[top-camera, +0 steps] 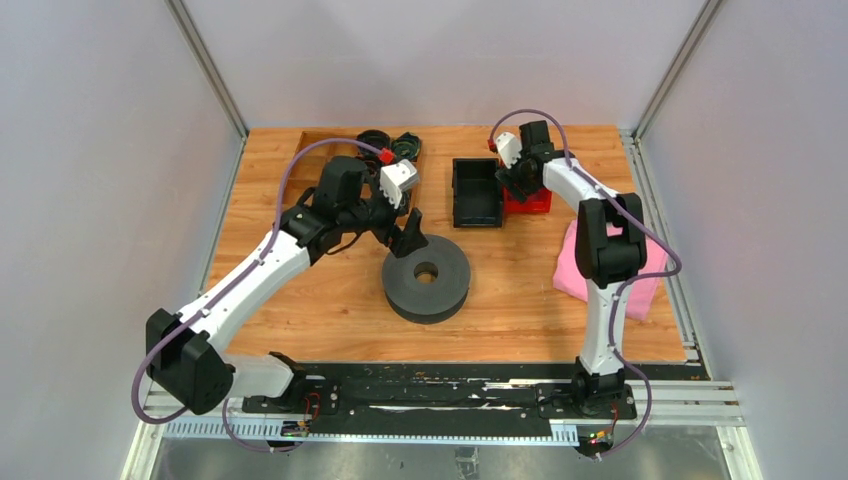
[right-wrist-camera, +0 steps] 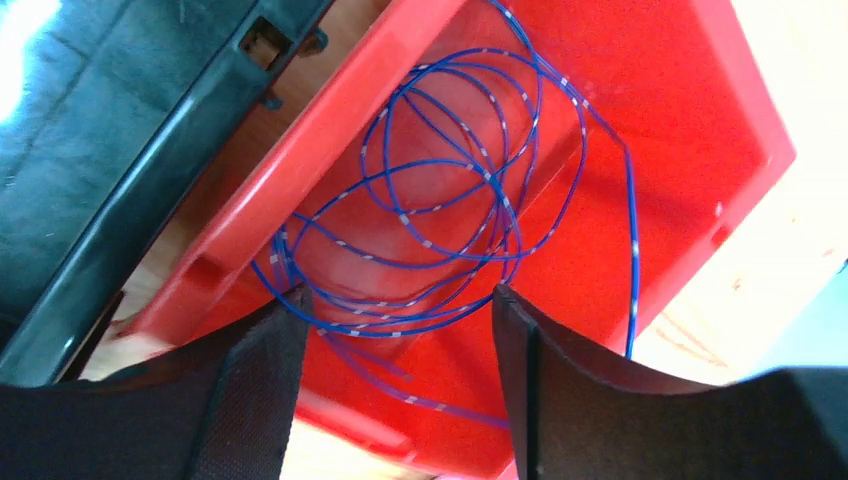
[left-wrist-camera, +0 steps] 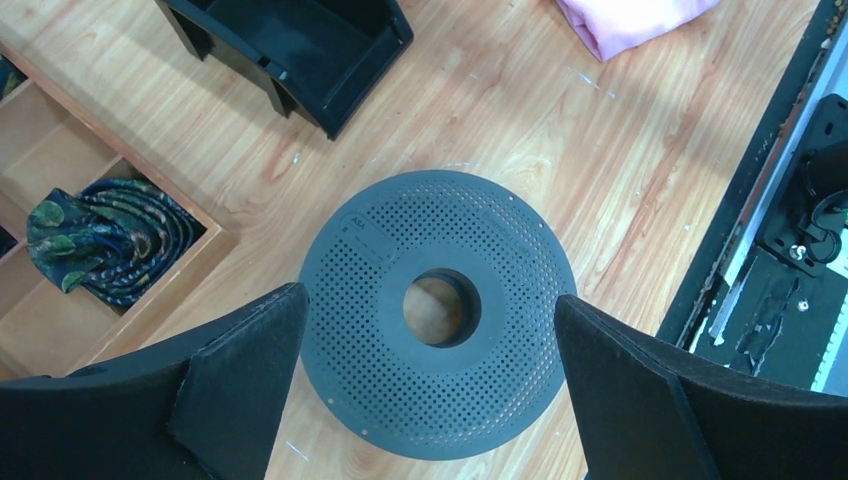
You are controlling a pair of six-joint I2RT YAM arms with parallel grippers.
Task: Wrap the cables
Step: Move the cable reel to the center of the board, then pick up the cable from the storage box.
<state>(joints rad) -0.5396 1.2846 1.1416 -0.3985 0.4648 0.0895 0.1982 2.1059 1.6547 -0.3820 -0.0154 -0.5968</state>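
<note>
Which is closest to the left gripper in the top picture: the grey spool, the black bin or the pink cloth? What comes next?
1. grey spool: just below the left gripper, mid-table.
2. black bin: farther back, to its right.
3. pink cloth: farthest, over at the right edge.

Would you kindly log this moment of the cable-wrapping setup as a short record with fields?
cables: thin blue wire, loose loops in the red bin
spool: grey perforated spool, flat on the wooden table
left pincer: open wide, above the spool
right pincer: open, over the red bin, wire loops between its fingers
nearby: black bin beside the red bin; pink cloth
</note>
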